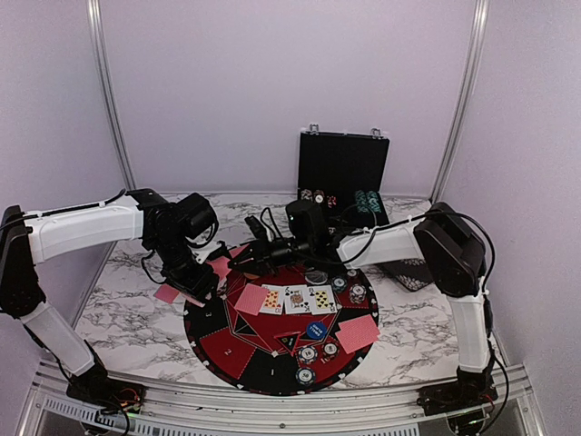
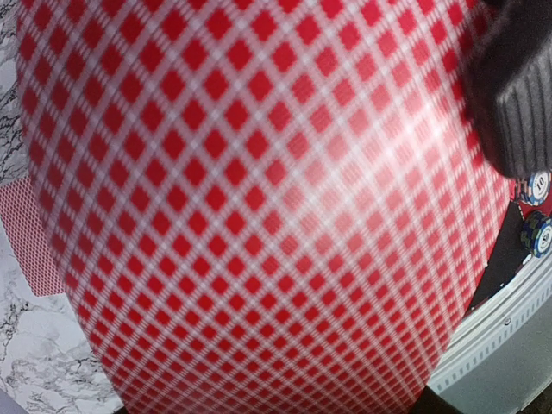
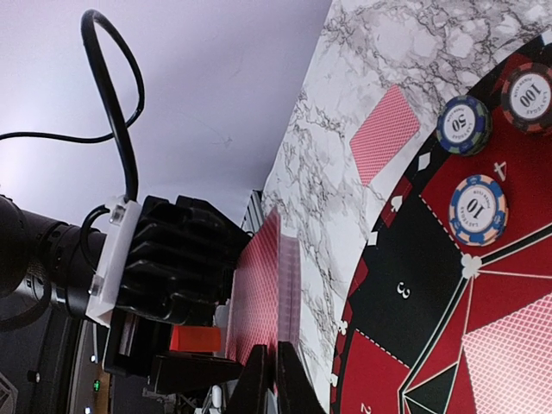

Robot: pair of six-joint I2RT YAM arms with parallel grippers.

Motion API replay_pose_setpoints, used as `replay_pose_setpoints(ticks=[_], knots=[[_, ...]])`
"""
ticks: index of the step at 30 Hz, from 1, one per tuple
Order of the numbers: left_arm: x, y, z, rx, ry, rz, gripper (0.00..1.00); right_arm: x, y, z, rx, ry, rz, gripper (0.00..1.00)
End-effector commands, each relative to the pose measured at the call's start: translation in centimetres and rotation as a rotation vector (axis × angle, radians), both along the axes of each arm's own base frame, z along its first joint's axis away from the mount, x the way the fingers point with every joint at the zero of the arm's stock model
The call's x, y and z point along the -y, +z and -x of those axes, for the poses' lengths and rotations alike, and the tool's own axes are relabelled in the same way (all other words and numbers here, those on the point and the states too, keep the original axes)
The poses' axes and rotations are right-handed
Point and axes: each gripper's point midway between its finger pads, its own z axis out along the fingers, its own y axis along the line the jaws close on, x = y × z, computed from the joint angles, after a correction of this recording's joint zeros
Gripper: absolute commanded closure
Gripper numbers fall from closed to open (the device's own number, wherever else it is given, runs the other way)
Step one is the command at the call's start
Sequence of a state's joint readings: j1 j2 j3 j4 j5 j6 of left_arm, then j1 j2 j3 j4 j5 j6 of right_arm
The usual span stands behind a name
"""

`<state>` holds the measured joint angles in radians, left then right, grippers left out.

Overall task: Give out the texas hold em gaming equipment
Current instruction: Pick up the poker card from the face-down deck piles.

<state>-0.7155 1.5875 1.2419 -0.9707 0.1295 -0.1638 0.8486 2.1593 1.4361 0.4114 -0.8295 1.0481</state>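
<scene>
Playing card (image 2: 259,207): coated paper stock, red lattice back, glossy, with a white sheen across it. Left tool (image 1: 193,289) pad (image 2: 517,103): black, ribbed, matt, rubbery look. Poker chips (image 3: 477,207): smooth, hard plastic look, slight gloss, printed face labels. Bench (image 1: 127,309): marble-patterned top, smooth, low sheen. Round mat (image 1: 259,363): flat, mostly matt red and black. Frame rail (image 1: 272,406): pale brushed metal.

Top view: even, diffuse light from above; shadows on the marble table (image 1: 118,309) are faint and soft-edged. The frame posts (image 1: 107,91) appear slightly bowed near the edges. Left wrist view: the card back (image 2: 259,207) fills the frame, out of focus, with a pale glare patch right of centre. Right wrist view: chips (image 3: 477,207) sharp and well lit; the wall (image 3: 216,78) is bright and featureless.
</scene>
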Motion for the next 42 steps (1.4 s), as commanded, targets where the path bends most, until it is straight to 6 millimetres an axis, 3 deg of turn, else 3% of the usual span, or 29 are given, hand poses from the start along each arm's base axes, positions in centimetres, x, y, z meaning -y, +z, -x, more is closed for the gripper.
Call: replay_pose_setpoints(ticks=[1, 10, 16, 25, 42], knots=[[0.2, 1.0, -0.2, 0.025, -0.008, 0.019, 0.53, -0.1, 3.5, 0.4, 0.055, 0.018, -0.061, 0.95], [0.3, 1.0, -0.2, 0.024, -0.01, 0.021, 0.53, -1.5, 3.1, 2.4, 0.053, 0.086, -0.059, 0.95], [0.3, 1.1, -0.2, 0.023, -0.01, 0.023, 0.53, -1.6, 2.6, 2.4, 0.051, 0.087, -0.046, 0.93], [0.4, 1.1, -0.2, 0.024, -0.01, 0.025, 0.53, -1.2, 3.0, 1.6, 0.065, 0.056, -0.041, 0.76], [0.4, 1.1, 0.0, 0.018, -0.015, 0.03, 0.53, 0.0, 2.4, -0.5, 0.045, -0.029, -0.033, 0.75]])
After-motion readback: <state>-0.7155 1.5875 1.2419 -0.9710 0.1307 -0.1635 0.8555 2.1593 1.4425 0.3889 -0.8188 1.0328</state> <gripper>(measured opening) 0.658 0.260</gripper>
